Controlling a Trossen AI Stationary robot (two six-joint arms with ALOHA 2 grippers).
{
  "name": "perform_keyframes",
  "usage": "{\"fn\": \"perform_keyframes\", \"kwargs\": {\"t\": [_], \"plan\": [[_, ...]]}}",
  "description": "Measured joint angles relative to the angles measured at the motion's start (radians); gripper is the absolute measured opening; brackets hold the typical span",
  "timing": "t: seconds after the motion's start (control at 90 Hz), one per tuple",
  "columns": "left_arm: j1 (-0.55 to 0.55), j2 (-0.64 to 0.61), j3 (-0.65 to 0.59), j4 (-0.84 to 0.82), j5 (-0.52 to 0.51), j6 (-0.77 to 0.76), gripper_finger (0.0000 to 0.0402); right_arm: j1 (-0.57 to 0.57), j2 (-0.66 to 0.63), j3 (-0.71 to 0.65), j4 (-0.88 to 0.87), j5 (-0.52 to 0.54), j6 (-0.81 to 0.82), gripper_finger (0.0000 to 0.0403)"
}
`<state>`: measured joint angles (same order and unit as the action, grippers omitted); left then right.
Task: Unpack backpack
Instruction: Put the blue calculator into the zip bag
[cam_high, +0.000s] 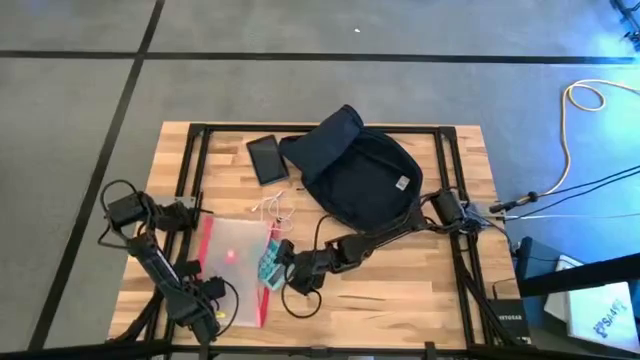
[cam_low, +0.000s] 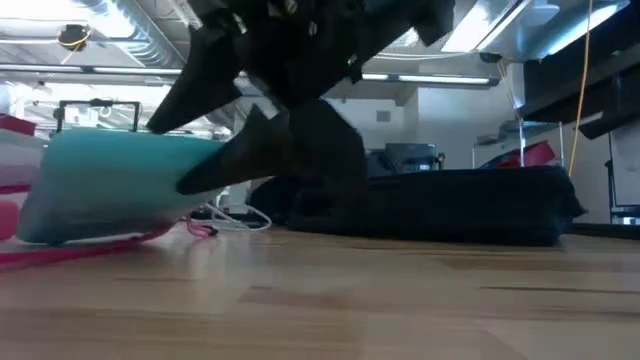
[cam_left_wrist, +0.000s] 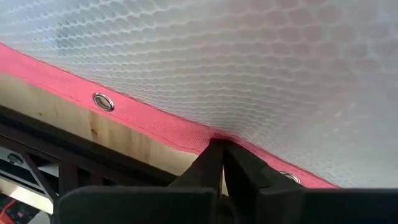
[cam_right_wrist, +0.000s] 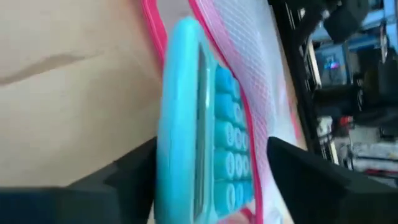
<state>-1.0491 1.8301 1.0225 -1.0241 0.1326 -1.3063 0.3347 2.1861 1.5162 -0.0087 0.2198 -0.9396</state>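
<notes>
From above, the dark navy soft fabric backpack (cam_high: 358, 172) lies at the table's twelve o'clock, a small white label on it too small to read. Only the right wrist view shows keys: the right gripper (cam_right_wrist: 211, 180) is open around a turquoise plastic calculator (cam_right_wrist: 199, 124). The left gripper (cam_left_wrist: 219, 163), at seven o'clock, pinches the clear mesh red-edged pouch (cam_left_wrist: 249, 68).
</notes>
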Motion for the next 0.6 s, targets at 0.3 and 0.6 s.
{"fn": "perform_keyframes", "kwargs": {"t": [0.3,0.6], "plan": [[-0.019,0.0,0.0,0.0,-0.006,-0.012,0.0,0.085,-0.076,0.002,-0.25,0.015,0.229,0.0254],[-0.033,0.002,0.033,0.019,-0.056,0.221,0.0,0.056,-0.085,-0.001,-0.483,0.08,0.39,0.0224]]}}
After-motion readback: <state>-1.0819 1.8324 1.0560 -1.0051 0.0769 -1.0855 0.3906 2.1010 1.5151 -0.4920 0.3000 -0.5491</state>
